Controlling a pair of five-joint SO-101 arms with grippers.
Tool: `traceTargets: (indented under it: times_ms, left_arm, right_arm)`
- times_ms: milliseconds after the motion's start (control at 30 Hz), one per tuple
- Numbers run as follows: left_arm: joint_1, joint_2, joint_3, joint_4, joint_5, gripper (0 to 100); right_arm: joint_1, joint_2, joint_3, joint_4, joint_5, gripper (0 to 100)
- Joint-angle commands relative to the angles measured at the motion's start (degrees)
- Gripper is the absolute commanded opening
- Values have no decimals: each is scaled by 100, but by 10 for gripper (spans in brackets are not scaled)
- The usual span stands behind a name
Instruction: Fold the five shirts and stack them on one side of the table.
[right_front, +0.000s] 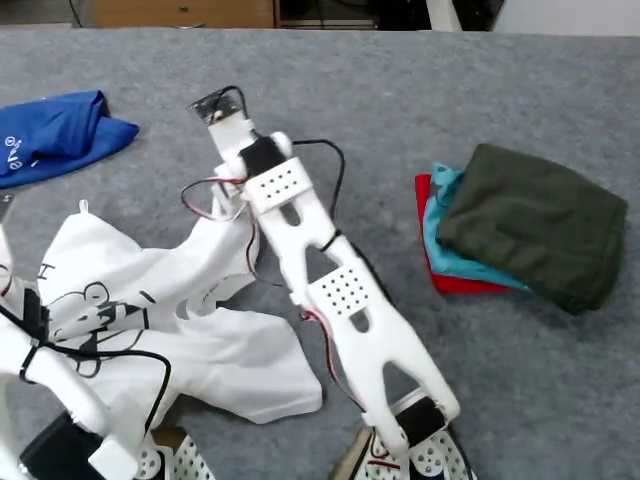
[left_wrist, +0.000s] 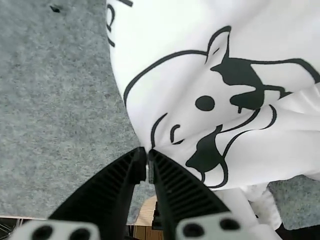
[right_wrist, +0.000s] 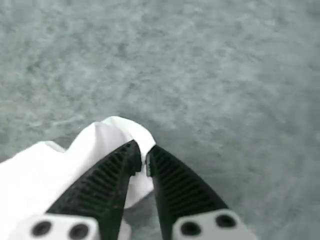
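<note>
A white shirt (right_front: 200, 350) with a black cartoon print (left_wrist: 225, 90) lies crumpled at the near left of the grey table. My left gripper (left_wrist: 147, 152) is shut on its edge beside the print, at the table's left side (right_front: 25, 305). My right gripper (right_wrist: 145, 156) is shut on a corner of the white shirt (right_wrist: 115, 132), held just above the felt. The right arm (right_front: 330, 280) stretches from the near edge toward the far left, with cloth drawn up beneath its wrist (right_front: 225, 205). A blue shirt (right_front: 55, 135) lies unfolded at the far left.
At the right stands a stack of folded shirts: dark green (right_front: 535, 220) on top, teal (right_front: 450, 250) under it, red (right_front: 450, 283) at the bottom. Bare grey felt (right_front: 400, 90) spreads across the far side and between the arm and the stack.
</note>
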Motion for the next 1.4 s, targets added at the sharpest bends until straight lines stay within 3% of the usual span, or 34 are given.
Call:
traceTargets:
  times_ms: [0,500,567,700,800,967,1100,1367]
  left_arm:
    - [-35,-127,26,9,44,28]
    - [-35,-127,53,9,53,28]
    - [-35,-127,53,0,167,29]
    - [-35,-127,26,0,475,36]
    - [-35,-154,0,-132,818,95]
    - [-18,-180,-167,-677,1714,135]
    - [396,-171,-299,-923,2259,136]
    - [1125,-136,-457,-1881,3446,136]
  right_arm:
    - [347,-576,-268,-44,0,5]
    - [593,-971,-259,-2101,598,11]
    - [567,-945,-268,-2277,756,53]
    - [479,-1253,-277,-1670,738,235]
    - [347,-1640,-268,-914,1196,315]
    - [31,-2132,-259,826,1407,241]
    - [-13,-2255,259,844,1363,171]
    - [-716,-3415,3380,730,79,223]
